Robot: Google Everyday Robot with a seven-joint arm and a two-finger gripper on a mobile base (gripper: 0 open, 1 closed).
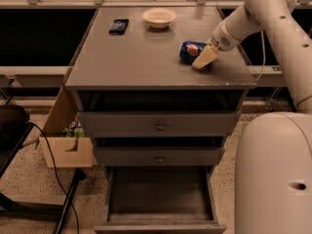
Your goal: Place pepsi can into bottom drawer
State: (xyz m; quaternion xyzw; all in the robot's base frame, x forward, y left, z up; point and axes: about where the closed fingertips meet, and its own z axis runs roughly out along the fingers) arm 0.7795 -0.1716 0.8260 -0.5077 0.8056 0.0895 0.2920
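The bottom drawer (161, 191) is found pulled open, nearest the camera. Above it, two knobbed drawers (122, 123) are closed. On the tabletop (136, 57), right side, the pepsi can (189, 50) is lying on its side, touched by the pincer (204, 57); whether it is gripped cannot be told. Farther back, a bowl (159, 17) and a black device (119, 26) are noted.
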